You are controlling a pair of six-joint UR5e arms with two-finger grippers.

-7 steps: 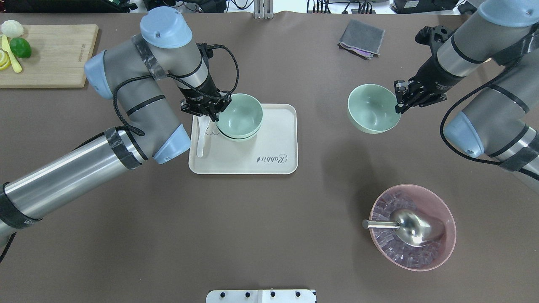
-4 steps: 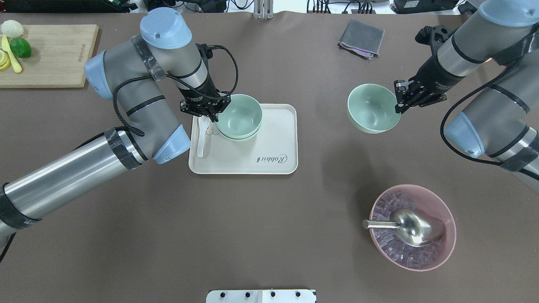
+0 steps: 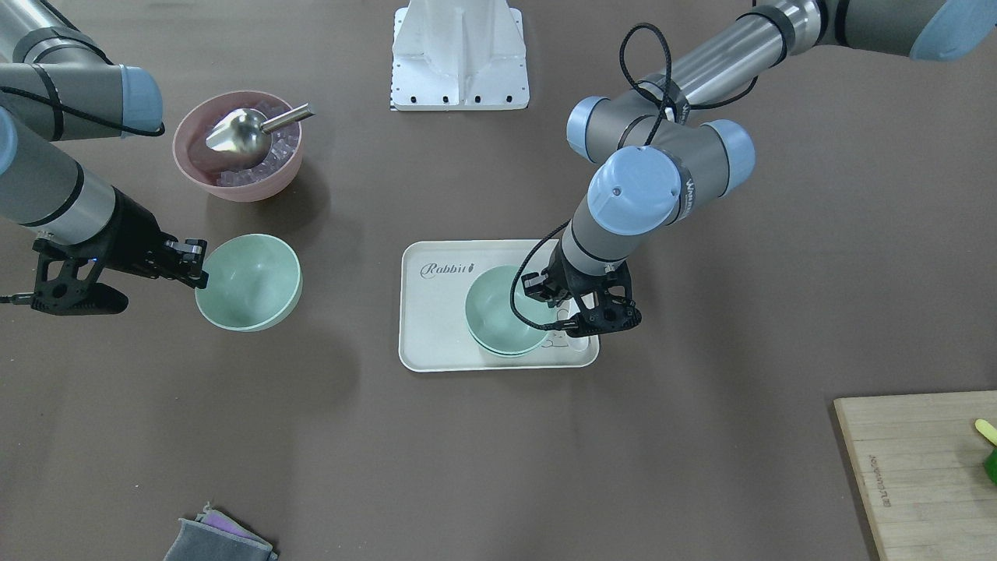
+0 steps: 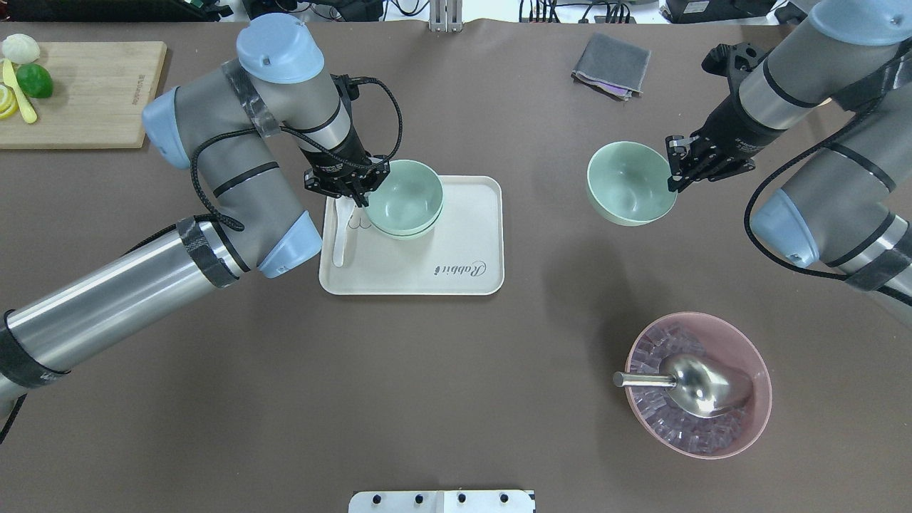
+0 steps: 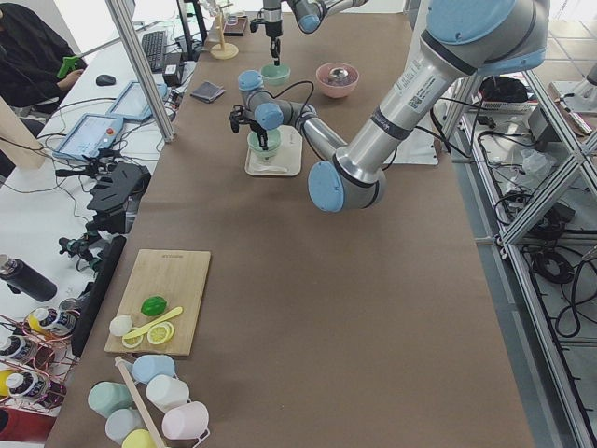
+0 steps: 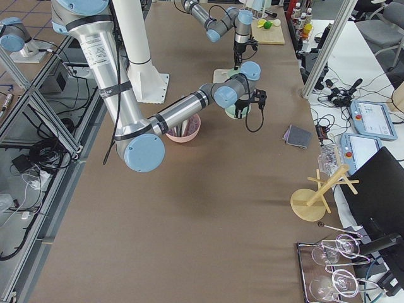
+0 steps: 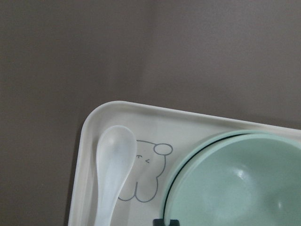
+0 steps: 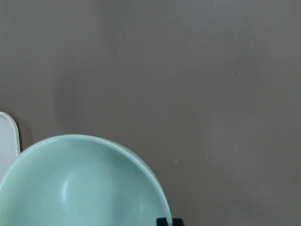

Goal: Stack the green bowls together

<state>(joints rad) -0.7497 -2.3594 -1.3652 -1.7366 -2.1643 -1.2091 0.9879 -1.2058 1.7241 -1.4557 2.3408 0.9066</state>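
Two green bowls sit nested on the white tray (image 4: 456, 242): the top bowl (image 4: 407, 192) inside the lower bowl (image 4: 402, 234). My left gripper (image 4: 361, 196) is shut on the top bowl's left rim; the left wrist view shows that bowl (image 7: 235, 183) with the fingertips at its edge. The third green bowl (image 4: 628, 182) hangs a little above the table to the right of the tray. My right gripper (image 4: 673, 182) is shut on its right rim. It also shows in the front view (image 3: 249, 280) and in the right wrist view (image 8: 80, 188).
A white spoon (image 4: 340, 239) lies on the tray's left side, under my left wrist. A pink bowl (image 4: 741, 427) with ice and a metal scoop (image 4: 702, 385) stands at front right. A grey cloth (image 4: 613, 64) lies at the back, a cutting board (image 4: 85, 92) at back left.
Almost nothing. Both grippers stay shut on their bowls; the right gripper's bowl and the top bowl on the tray have each crept a few pixels up and left.
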